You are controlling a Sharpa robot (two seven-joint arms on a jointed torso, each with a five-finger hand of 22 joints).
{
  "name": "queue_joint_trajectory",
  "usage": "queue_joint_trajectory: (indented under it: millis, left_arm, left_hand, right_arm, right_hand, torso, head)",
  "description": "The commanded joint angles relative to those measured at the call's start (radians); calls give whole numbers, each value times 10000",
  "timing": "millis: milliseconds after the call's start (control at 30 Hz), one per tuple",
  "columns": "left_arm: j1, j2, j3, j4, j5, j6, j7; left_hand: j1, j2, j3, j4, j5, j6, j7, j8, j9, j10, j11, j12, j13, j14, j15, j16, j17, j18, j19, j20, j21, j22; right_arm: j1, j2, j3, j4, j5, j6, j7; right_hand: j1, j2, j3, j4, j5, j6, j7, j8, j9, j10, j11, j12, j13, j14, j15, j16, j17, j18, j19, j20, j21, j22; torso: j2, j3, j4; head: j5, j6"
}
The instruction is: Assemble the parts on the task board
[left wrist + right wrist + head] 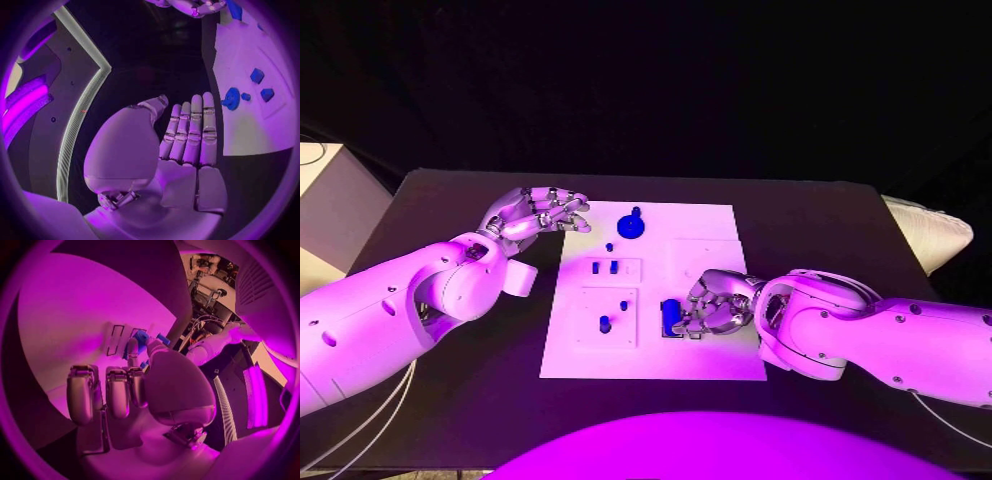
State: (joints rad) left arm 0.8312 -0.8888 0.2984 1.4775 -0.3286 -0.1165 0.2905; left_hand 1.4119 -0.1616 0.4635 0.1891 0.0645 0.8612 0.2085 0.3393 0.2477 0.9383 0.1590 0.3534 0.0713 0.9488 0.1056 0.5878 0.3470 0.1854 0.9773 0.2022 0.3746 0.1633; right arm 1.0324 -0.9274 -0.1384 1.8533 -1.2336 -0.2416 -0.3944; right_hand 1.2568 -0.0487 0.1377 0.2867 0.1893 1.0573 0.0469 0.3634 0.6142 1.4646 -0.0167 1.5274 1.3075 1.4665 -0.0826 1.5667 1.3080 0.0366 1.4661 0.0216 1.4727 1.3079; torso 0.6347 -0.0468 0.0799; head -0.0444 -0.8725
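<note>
Head view, right hand point(711, 308) closed above blue part point(671, 316), task board point(711, 225) unlabelled

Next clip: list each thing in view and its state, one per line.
task board: lying flat on the black table.
round blue part: resting on the board's far end, untouched.
blue part: on the board, right hand's fingers closed above it.
left hand: at the board's far left corner, holding nothing.
right hand: closed above the blue part.

Left hand point(538, 213) partly open; right hand point(711, 303) curled.
</note>
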Motion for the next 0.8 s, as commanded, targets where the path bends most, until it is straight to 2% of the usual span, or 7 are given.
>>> queue_joint_trajectory:
  millis: [33,133,167,300,500,567,800]
  left_arm:
    - [-11,2,6,20,47,151,32]
    - [-12,1,6,21,46,160,25]
    - [-12,0,6,22,46,162,23]
    - [-13,-4,6,26,45,178,7]
    - [-13,-6,6,29,39,207,-12]
    - [-14,-6,6,29,36,218,-20]
    - [-14,-17,6,33,31,239,-45]
  left_hand:
    - [-35,59,-56,39,13,-35,47,33,-18,-58,9,30,15,-80,10,43,23,-43,-11,57,-59,-20]
    - [-35,59,-56,39,13,-35,47,33,-18,-58,9,30,15,-80,10,43,23,-43,-11,57,-59,-20]
    - [-35,59,-56,39,13,-35,47,33,-18,-58,9,30,15,-80,10,43,23,-43,-11,57,-59,-20]
    - [-35,59,-56,39,13,-35,47,33,-18,-58,9,30,15,-80,10,43,23,-43,-11,57,-59,-20]
    - [-36,55,-59,40,12,-38,47,34,-19,-61,9,31,15,-84,10,44,25,-43,-11,58,-64,-24]
    - [-36,55,-59,40,12,-38,47,34,-19,-61,9,31,15,-84,10,44,25,-43,-11,58,-64,-24]
    - [-35,52,-62,40,12,-41,48,35,-21,-64,10,31,15,-89,11,44,28,-43,-11,59,-70,-27]
  right_arm:
    - [-19,50,0,-38,-281,-181,-65]
    - [-24,93,0,-72,-300,-55,-86]
    - [-25,101,0,-81,-304,-2,-91]
    - [-31,152,0,-127,-332,192,-97]
    - [-88,235,-1,-192,-658,283,-153]
    - [-109,277,-2,-226,-738,335,-171]
    - [-200,359,-2,-285,-766,320,-84]
  right_hand:
    - [86,-10,74,3,-33,60,-5,-58,-16,855,-88,47,2382,1043,-46,41,2628,-203,912,-37,59,2413]
    - [81,-16,83,7,-37,65,-4,-55,-16,863,-87,61,2392,1043,-47,41,2628,-206,914,-38,72,2416]
    - [67,-167,98,4,-93,77,-2,-49,-20,862,-85,57,2390,1043,-46,41,2628,-204,912,-39,62,2414]
    - [85,-449,146,-12,-203,89,2,-45,-33,858,-82,47,2386,1043,-44,41,2628,-202,909,-40,49,2411]
    - [194,-678,267,-32,-486,120,-1,-34,-47,866,-83,58,2396,1043,-44,41,2628,-201,908,-41,46,2409]
    - [364,-853,376,-73,-788,143,-7,-23,-58,874,-90,71,2406,1043,-50,41,2628,-199,905,-45,33,2406]
    - [458,-1019,436,-45,-1035,187,-5,1,-66,872,-90,64,2404,1043,-52,41,2628,-198,904,-47,30,2405]
  torso:
    - [-7,-5,-10]
    - [-14,-12,-7]
    - [-14,-13,-7]
    - [-10,-14,-8]
    - [-14,-11,-5]
    - [-12,-9,-5]
    - [-8,-2,-9]
  head:
    - [7,-1]
    - [2,-1]
    - [2,-1]
    - [-5,-1]
    - [-25,-1]
    - [-27,-1]
    - [-12,-1]
